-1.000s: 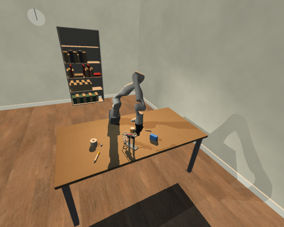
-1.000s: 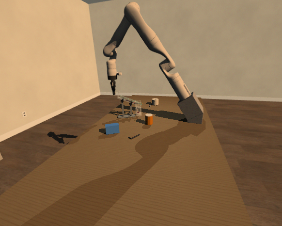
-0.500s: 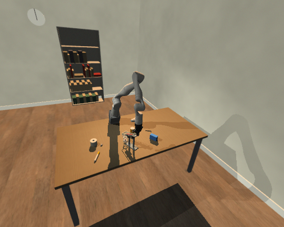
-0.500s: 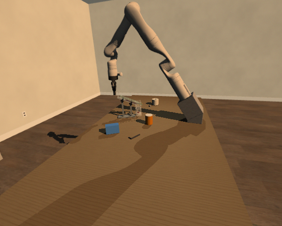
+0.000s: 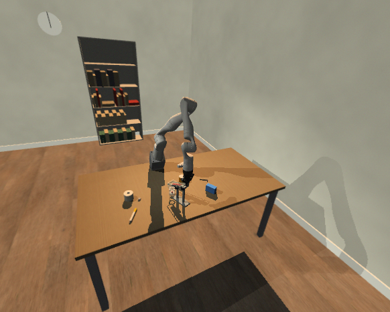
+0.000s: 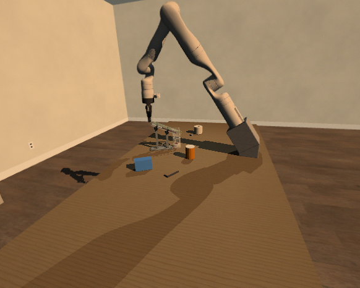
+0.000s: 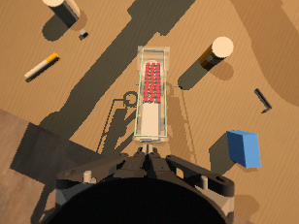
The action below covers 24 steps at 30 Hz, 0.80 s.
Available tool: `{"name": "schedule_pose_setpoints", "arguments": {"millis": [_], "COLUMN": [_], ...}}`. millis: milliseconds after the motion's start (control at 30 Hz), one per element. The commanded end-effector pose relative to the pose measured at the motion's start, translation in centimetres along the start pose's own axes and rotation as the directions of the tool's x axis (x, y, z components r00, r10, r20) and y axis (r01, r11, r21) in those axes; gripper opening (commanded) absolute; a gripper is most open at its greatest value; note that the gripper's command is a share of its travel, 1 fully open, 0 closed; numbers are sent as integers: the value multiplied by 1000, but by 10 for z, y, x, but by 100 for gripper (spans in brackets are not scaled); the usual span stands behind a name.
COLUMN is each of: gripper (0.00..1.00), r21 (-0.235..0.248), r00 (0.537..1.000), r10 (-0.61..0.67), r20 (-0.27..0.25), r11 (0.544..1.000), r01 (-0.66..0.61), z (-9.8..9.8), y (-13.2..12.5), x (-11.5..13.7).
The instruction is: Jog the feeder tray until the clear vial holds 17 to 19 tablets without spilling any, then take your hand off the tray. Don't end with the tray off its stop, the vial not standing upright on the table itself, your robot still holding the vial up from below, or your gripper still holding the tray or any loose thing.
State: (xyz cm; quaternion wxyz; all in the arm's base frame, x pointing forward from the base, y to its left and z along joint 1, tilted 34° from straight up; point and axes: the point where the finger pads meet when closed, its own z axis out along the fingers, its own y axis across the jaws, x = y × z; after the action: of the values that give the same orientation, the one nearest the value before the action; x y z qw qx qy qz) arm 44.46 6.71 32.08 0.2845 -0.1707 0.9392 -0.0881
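Note:
The clear feeder tray stands on a small stand and slopes down away from the arm's wrist. Several red tablets lie in rows in its lower half; its near half is bare. The clear vial stands upright on the table under the tray's low end, with something reddish inside. My gripper is shut and empty. It points straight down just above the tray's high end; I cannot tell whether it touches the tray.
An orange canister stands beside the tray. A blue box and a black hex key lie nearby. A tape roll and a pen lie farther off.

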Motion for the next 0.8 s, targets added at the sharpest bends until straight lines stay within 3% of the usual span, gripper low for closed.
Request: {"name": "schedule_pose_setpoints", "arguments": {"millis": [0, 300, 767], "gripper": [0, 0, 0], "r21": [-7, -7, -7], "r00": [1000, 1000, 1000], "r10": [-2, -2, -2], "r20": [-17, -17, -17], "r11": [1000, 1000, 1000], "r01": [2, 2, 2], "z": [-1, -12, -10], "y": [3, 3, 3], "x": [0, -25, -20]}}
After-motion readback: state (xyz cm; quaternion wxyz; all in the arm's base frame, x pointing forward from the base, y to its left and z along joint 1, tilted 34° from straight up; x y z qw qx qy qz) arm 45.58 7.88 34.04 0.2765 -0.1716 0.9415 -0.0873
